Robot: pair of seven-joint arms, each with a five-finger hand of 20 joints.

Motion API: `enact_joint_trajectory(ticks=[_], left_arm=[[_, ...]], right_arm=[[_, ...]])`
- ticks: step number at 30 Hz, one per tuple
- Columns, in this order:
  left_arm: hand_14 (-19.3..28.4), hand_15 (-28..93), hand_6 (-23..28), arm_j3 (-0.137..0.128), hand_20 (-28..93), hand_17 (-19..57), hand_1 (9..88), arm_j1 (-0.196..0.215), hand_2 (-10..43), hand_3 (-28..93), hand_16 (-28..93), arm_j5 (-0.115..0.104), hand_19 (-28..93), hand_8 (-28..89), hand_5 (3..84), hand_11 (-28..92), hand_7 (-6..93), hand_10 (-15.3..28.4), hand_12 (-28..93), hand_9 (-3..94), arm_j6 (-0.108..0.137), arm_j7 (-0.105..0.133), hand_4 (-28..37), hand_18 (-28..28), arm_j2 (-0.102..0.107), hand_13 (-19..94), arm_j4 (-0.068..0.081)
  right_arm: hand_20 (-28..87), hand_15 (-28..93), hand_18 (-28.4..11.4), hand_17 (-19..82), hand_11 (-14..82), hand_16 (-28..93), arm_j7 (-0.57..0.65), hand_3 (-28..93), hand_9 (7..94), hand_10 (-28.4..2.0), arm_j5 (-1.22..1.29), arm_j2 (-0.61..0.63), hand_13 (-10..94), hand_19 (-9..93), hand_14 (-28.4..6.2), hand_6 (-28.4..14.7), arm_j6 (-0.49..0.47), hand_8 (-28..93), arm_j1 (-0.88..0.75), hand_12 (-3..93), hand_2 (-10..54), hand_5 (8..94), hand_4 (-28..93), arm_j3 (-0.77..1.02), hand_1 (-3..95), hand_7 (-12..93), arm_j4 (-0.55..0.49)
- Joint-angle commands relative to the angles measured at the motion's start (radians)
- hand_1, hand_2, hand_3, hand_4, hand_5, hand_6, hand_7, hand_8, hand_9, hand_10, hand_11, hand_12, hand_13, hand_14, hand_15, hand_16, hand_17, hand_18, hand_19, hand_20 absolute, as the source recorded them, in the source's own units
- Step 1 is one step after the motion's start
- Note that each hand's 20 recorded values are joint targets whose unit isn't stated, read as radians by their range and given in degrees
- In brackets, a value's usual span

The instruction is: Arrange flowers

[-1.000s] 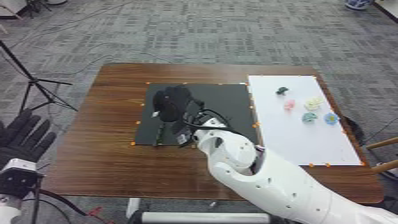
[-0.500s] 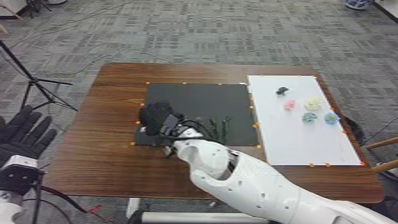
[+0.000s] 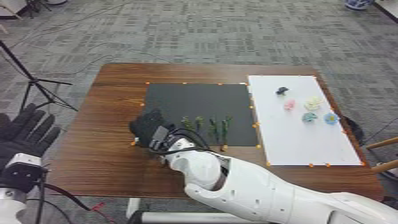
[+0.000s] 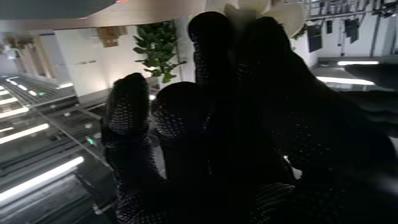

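Spreading wooden table (image 3: pixel 98 135): brown, underneath both sheets, with the robot's right arm reaching over its near side.
Tripod (image 3: pixel 31 80): standing on the carpet, off the table's left side, dark legs splayed.
Black sheet (image 3: pixel 191 97): left of centre on the wood, orange marks dotted round its border.
White sheet (image 3: pixel 311 147): just beside the black one, on its right, marked in orange too.
Left hand (image 3: pixel 19 142): at the left edge of the head view, off the table, its gloved fingers straight and spread apart.
Right hand (image 3: pixel 147 126): over the near left corner of the black sheet. In the right wrist view, its thumb and a finger pinch a pale flower (image 4: pixel 289 17), petals showing between and beyond the tips.
Green stems (image 3: pixel 213 129): four, side by side with gaps between them, on the near part of the black sheet, to the right of the right hand.
Blooms: on the far half of the white sheet, a pink one (image 3: pixel 290 105), a cream one (image 3: pixel 313 103), a teal one (image 3: pixel 309 117) and a blue one (image 3: pixel 331 119).
Dark piece (image 3: pixel 282 91): small, beyond the pink bloom, kind too small to tell.
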Motion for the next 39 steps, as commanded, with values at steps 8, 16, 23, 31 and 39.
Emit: enact_joint_trajectory(ticks=[8, 16, 23, 31, 39], left_arm=[[11.5, 18, 6.9, -0.008, 12, -3.8, 22.8, 0.012, 18.0, 69, -1, 0.002, 15, -7, 33.8, 11, 8.5, 11.1, 12, 28.1, -0.007, 0.01, -28.3, 9.9, -0.006, 20, -0.006], [11.6, 18, 6.9, -0.018, 12, -3.8, 23.0, 0.022, 18.0, 69, -1, -0.001, 15, -7, 33.8, 11, 8.7, 11.2, 12, 28.2, -0.01, 0.006, -28.3, 9.9, -0.006, 20, -0.008], [11.7, 18, 7.0, -0.014, 12, -3.8, 23.0, 0.028, 18.0, 69, -1, -0.001, 15, -7, 33.8, 11, 8.6, 11.3, 12, 28.2, -0.012, 0.004, -28.3, 9.9, -0.007, 20, -0.009], [11.8, 19, 7.0, -0.026, 12, -3.8, 22.9, 0.045, 17.9, 69, -1, -0.002, 15, -7, 33.8, 11, 8.6, 11.3, 12, 28.1, -0.018, 0.013, -28.3, 9.9, -0.028, 20, -0.016], [11.6, 19, 6.1, -0.076, 12, -3.8, 23.4, 0.083, 17.8, 69, -1, -0.003, 15, -7, 34.0, 12, 9.0, 10.7, 12, 28.3, -0.019, 0.026, -28.3, 9.9, -0.044, 20, -0.022]], right_arm=[[40, 71, -24.3, 32, 10.8, 43, 0.024, 70, 74.9, -10.1, -0.086, -0.031, 66, 81, -10.0, -2.4, -0.033, -1, -0.028, 36.1, -9.5, 66.5, -28, 0.113, 58.1, 27, 0.069], [39, 72, -24.4, 31, 20.0, 40, 0.028, 75, 69.6, -12.0, -0.059, -0.01, 64, 80, -10.7, -2.2, -0.028, -14, -0.028, 27.8, -9.5, 63.9, -28, 0.092, 53.0, 23, 0.024], [39, 71, -24.5, 31, 20.0, 40, 0.09, 74, 69.6, -11.9, -0.055, 0.02, 64, 80, -10.6, -2.1, -0.023, -14, -0.026, 27.8, -9.5, 64.0, -28, 0.076, 53.2, 23, -0.045], [38, 73, -24.6, 29, 22.3, 36, 0.074, 80, 57.5, -14.6, -0.152, 0.133, 60, 79, -12.8, -3.2, 0.065, -14, -0.128, 18.6, -9.5, 57.9, -28, 0.32, 47.5, 21, -0.196], [37, 72, -23.9, 25, 17.3, 30, 0.048, 79, 51.3, -15.9, -0.005, 0.305, 52, 75, -14.5, -5.1, -0.288, -12, -0.282, 17.1, -9.5, 52.8, -28, 0.733, 43.7, 16, -0.326]])
